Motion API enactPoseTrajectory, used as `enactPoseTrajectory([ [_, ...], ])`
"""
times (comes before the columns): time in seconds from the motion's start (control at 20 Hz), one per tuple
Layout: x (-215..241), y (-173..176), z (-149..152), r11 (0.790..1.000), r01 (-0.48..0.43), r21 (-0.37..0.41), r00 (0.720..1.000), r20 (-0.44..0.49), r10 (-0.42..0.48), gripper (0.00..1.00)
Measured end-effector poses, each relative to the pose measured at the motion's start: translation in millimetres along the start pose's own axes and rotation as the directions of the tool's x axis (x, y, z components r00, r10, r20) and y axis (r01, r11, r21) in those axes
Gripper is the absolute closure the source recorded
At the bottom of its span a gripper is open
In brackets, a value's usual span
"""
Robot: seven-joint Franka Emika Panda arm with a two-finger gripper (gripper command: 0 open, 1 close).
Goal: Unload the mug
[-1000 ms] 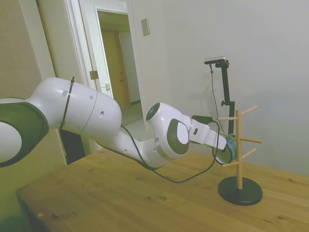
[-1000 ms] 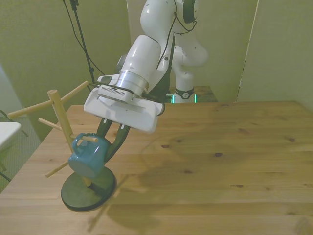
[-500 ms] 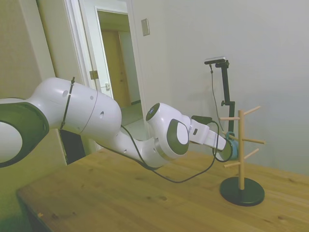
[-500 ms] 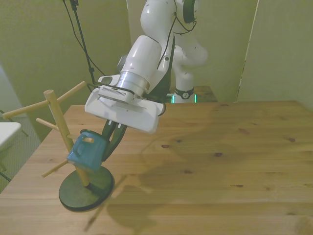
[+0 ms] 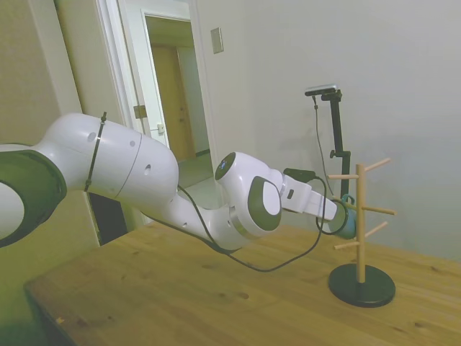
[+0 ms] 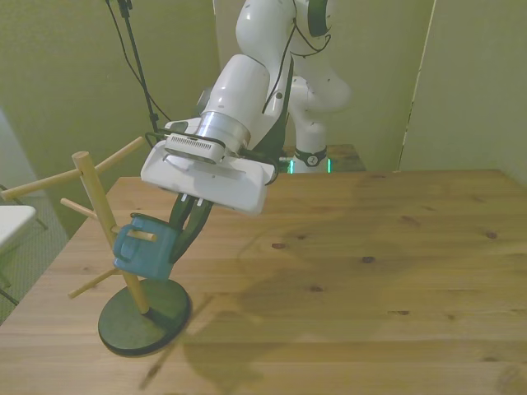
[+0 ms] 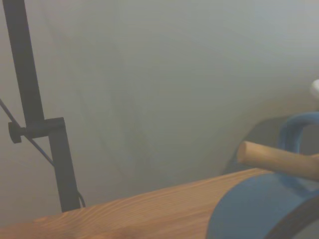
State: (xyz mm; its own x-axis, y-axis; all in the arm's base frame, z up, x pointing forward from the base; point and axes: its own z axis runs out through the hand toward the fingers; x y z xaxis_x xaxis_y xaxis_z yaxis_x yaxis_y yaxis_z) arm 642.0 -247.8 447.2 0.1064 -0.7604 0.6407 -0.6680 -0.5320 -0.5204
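Presently the end effector (image 6: 183, 234) is clamped on the mug (image 6: 146, 252), which hangs by its handle on a middle peg (image 7: 279, 160) of the wooden mug tree (image 6: 100, 220) standing near the worktop (image 6: 370, 288) edge at the front view's left. Step in hand, as judged: drawing the mug off its peg (the peg tip shows through the handle loop in the wrist view, so the mug is not yet free). The next move calls for sliding the mug along the peg's line toward the tip, lest the tree tip. The mug lies tilted, its long axis roughly level; the mouth faces back toward the gripper.
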Motion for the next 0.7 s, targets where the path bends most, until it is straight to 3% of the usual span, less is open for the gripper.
enactPoseTrajectory([
  [0.7, -9.4, -20.5, -17.8, 0.999, 0.028, 0.032, 1.0, 0.0, -0.028, 1.0],
])
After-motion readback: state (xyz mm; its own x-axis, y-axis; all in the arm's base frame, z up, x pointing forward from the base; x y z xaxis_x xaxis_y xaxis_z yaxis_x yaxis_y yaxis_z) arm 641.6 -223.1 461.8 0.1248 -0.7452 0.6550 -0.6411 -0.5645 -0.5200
